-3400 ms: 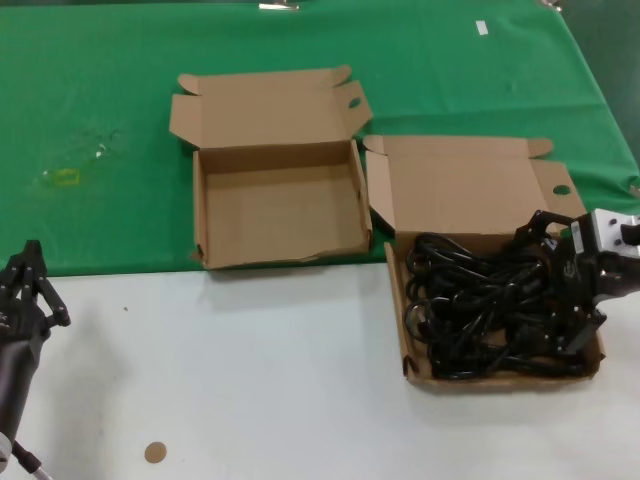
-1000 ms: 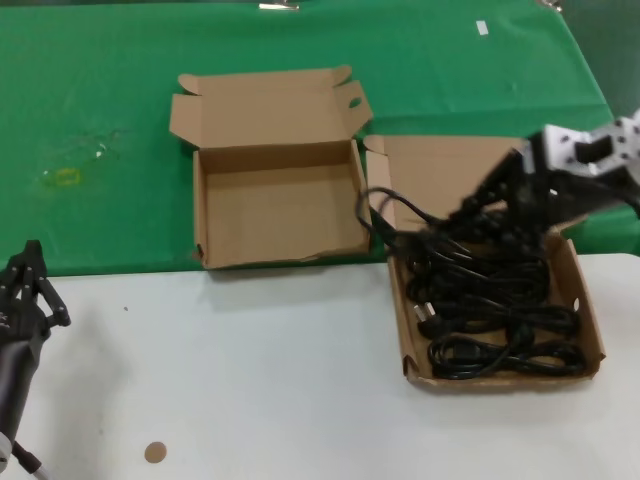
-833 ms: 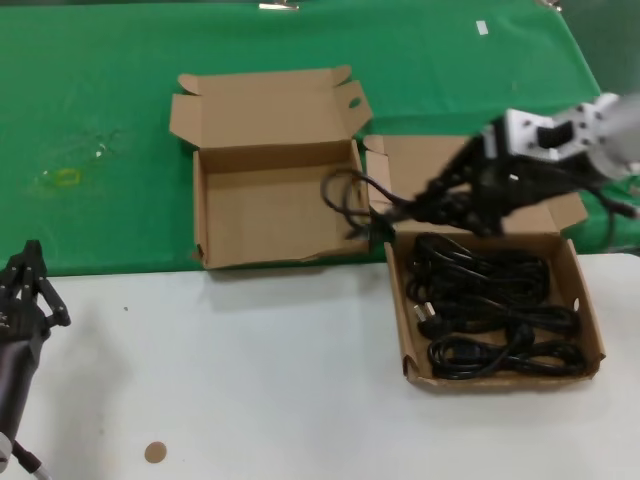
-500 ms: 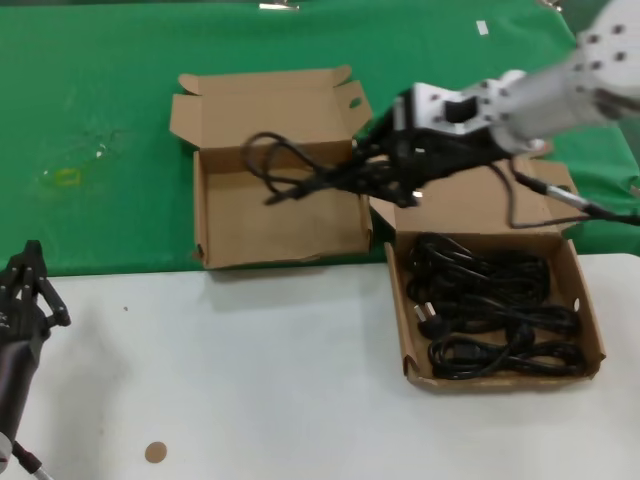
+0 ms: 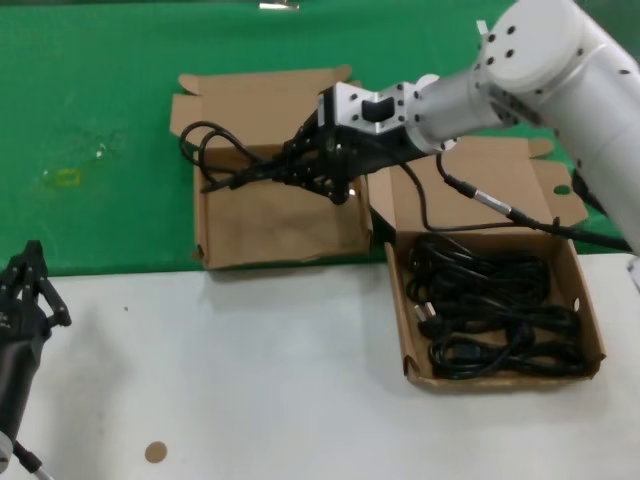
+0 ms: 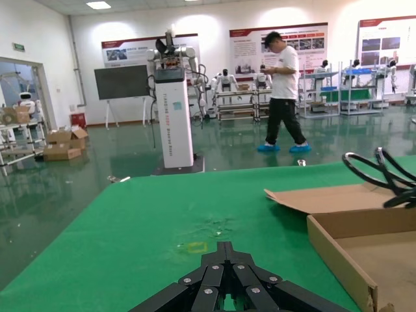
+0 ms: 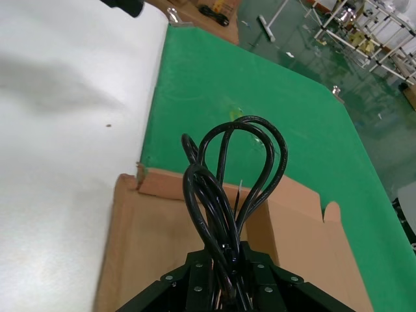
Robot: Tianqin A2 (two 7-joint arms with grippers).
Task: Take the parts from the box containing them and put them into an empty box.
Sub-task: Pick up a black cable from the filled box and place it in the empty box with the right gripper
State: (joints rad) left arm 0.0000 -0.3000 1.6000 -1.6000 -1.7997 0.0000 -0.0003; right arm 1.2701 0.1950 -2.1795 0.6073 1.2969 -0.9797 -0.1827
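Note:
My right gripper (image 5: 308,165) is shut on a black power cord (image 5: 222,160) and holds it in the air over the empty box (image 5: 280,252), the left one with the scuffed front edge. The cord's loops (image 7: 234,166) stick out past the jaws towards that box's left wall. The box containing the parts (image 5: 592,335) stands to the right, with several coiled black cords (image 5: 490,315) in it. My left gripper (image 5: 25,290) is shut and empty, parked low at the table's near left; it also shows in the left wrist view (image 6: 225,260).
Both boxes have their lids (image 5: 265,103) folded back onto the green cloth (image 5: 90,110). The robot's black cable (image 5: 480,200) hangs across the right box's lid. A small brown disc (image 5: 154,452) lies on the white table near the front.
My right gripper lifted a cord out of the right box and carried it left, from above that box to above the empty left box. The left arm has not moved.

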